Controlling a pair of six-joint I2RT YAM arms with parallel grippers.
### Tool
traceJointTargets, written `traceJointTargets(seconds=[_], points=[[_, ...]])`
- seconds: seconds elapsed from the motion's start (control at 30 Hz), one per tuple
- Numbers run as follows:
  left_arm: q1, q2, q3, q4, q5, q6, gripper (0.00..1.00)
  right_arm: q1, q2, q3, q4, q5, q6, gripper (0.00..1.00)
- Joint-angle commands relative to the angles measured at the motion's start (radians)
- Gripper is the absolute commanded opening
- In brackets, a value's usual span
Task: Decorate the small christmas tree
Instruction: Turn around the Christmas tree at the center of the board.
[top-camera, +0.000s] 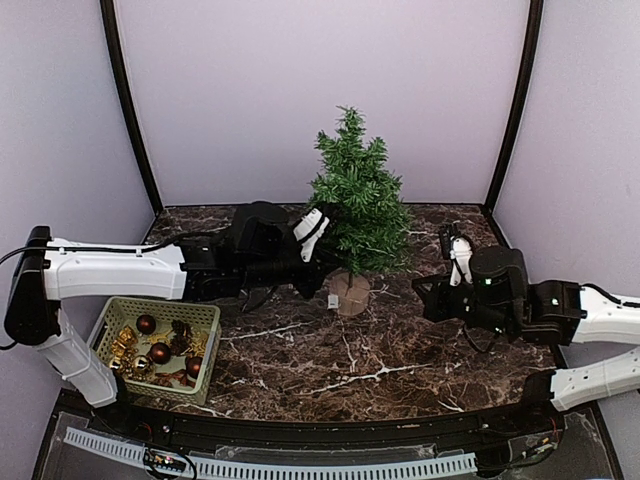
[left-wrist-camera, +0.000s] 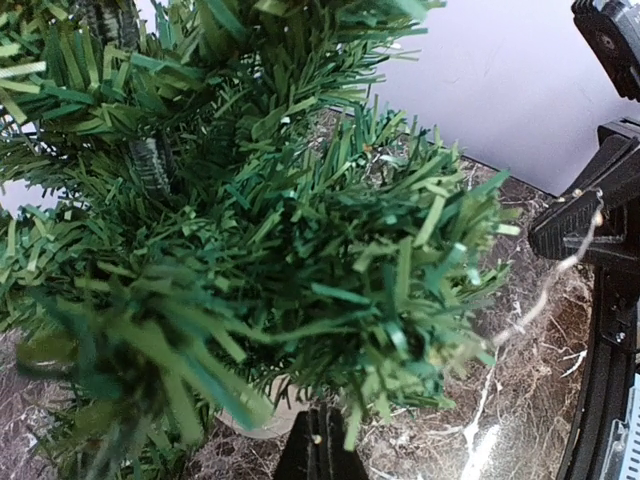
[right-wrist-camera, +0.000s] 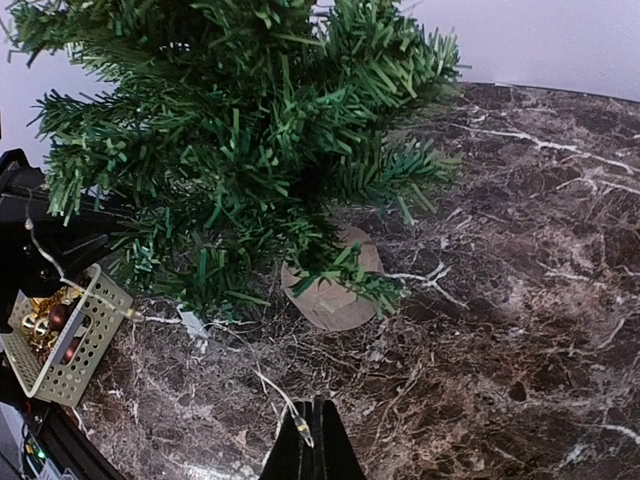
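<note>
Top view: I count one tree, one basket holding three red balls among gold trinkets, and two grippers. The tree stands upright at the middle of the table, with the basket at its 8 o'clock. The left gripper, closed, presses into the lower branches from 9 o'clock, while the right gripper, also closed, sits apart at 3 o'clock of the base.

A dark brown marble-patterned table with white veins stood in soft, even light, enclosed by a pale lilac back wall and side walls joined at black corner posts.
</note>
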Motion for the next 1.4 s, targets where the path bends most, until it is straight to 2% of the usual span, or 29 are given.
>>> traceJointTargets(seconds=[0.0,0.43,0.8,0.93,1.13,1.27,1.37], points=[[-0.003,0.035,0.064,-0.065,-0.041,0.014,0.0,-0.008,0.039,-0.026,0.073,-0.023,0.08,0.0],[0.004,0.061,0.094,-0.077,-0.035,0.005,0.01,-0.012,0.028,-0.122,0.107,-0.033,0.201,0.0],[0.026,0.12,0.155,-0.146,-0.051,-0.042,0.03,-0.012,0.03,-0.17,0.181,-0.113,0.206,0.0],[0.033,0.12,0.151,-0.137,-0.058,-0.049,0.09,-0.012,0.019,-0.198,0.21,-0.136,0.213,0.0],[0.033,0.081,0.105,-0.136,-0.045,-0.047,0.31,-0.012,0.037,-0.2,0.23,-0.137,0.216,0.0],[0.033,-0.004,0.059,-0.157,0.007,-0.031,0.45,-0.012,0.063,-0.196,0.215,-0.104,0.241,0.0],[0.033,-0.055,0.034,-0.175,0.053,-0.048,0.49,-0.012,0.081,-0.193,0.208,-0.084,0.257,0.0]])
